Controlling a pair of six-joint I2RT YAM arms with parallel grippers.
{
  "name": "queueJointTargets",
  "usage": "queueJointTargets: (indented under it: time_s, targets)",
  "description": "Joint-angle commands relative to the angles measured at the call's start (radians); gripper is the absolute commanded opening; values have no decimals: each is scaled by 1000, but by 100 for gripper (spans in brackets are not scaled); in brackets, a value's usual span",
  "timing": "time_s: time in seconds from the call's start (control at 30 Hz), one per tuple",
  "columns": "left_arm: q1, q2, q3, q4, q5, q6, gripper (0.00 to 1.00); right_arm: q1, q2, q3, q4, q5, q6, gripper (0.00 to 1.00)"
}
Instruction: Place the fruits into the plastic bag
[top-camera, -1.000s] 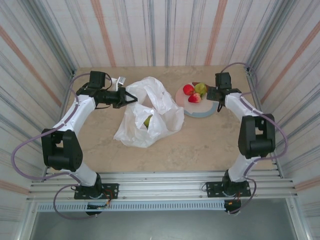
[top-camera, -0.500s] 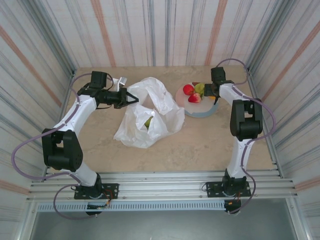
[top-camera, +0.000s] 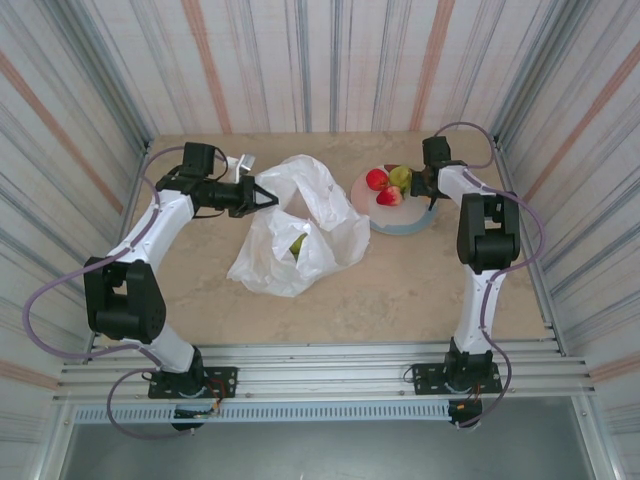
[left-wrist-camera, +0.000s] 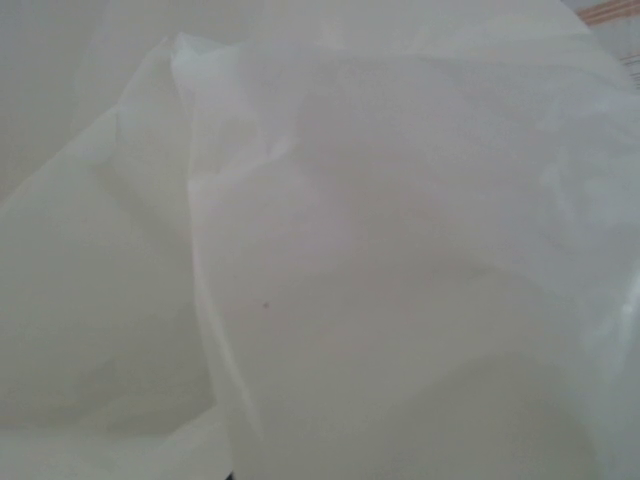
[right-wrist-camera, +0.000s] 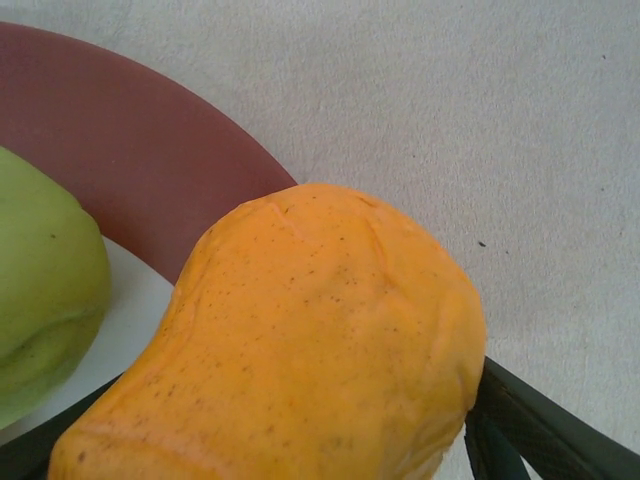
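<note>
Left gripper (top-camera: 262, 197): fingers closed, pinching top edge of bag (top-camera: 325, 225), which is held up. Bag mid-table, just left of plate (top-camera: 405, 226). Bagged fruit (top-camera: 296, 243), greenish, seen inside the bag.

Right gripper (top-camera: 425, 186): fingers (right-wrist-camera: 520, 430) apart, straddling orange fruit (right-wrist-camera: 320, 350). Cannot tell if they grip it. Orange fruit at plate's edge, beside green fruit (right-wrist-camera: 40, 290). Red fruits (top-camera: 377, 179), two, on plate's left part. Plate at far right of table (top-camera: 400, 290).
</note>
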Motion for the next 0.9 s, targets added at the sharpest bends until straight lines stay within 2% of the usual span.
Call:
queueJointTargets:
  time_s: [0.0,0.17,0.47,0.6,0.7,0.87]
  targets:
    - [-6,3,-9,-8,7,-1,0,-9,15,30,-23,-17,-30,70]
    - [-6,3,-9,-7,8,-1,0,-8,-24,3,-21,-21,-30,64]
    - [-8,-8,-9,-5,12,-2,0,-8,-193,-113,6,-67,-2,61]
    - [-11,-8,-11,-7,11,-1,0,-6,-337,-220,34,-111,34,59]
    - [-14,-8,-9,-7,10,-3,0,0,-480,-330,64,-200,59,58]
    - [-14,-4,-11,-7,11,-3,0,66,-740,-519,103,-337,103,56]
